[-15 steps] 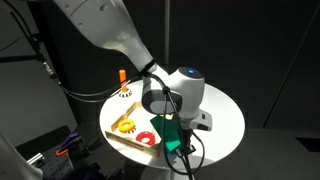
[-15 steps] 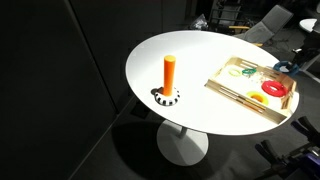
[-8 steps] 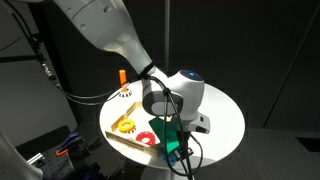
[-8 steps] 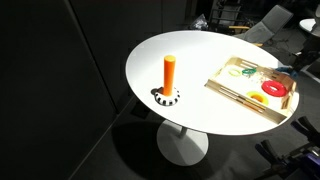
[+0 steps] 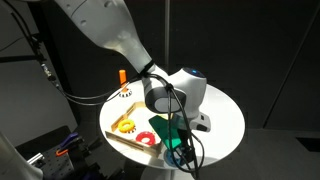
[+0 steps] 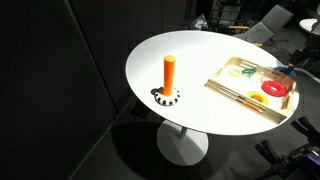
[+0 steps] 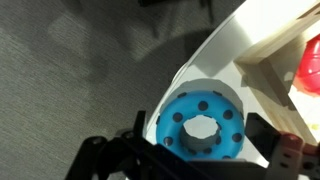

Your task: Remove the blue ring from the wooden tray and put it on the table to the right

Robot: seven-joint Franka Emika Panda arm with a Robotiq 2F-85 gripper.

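The blue ring (image 7: 180, 112), dotted with dark spots, lies flat on the white table (image 7: 215, 60) near its rim, outside the wooden tray (image 7: 262, 62). My gripper (image 7: 200, 130) hangs right over it, open. One dark finger stands on each side of the ring with a strip of table showing between finger and ring. In an exterior view the gripper (image 5: 178, 142) is low over the table's front edge, next to the tray (image 5: 112, 133), and partly hides the ring.
A yellow ring (image 5: 126, 125) and a red ring (image 5: 146, 138) stay in the tray. An orange peg on a black-and-white base (image 6: 170, 72) stands alone on the round table (image 6: 180, 45). Beyond the table's edge the floor drops away.
The jaws have gone from shut on the blue ring to open, and the ring now rests free on the table. The arm has barely moved.
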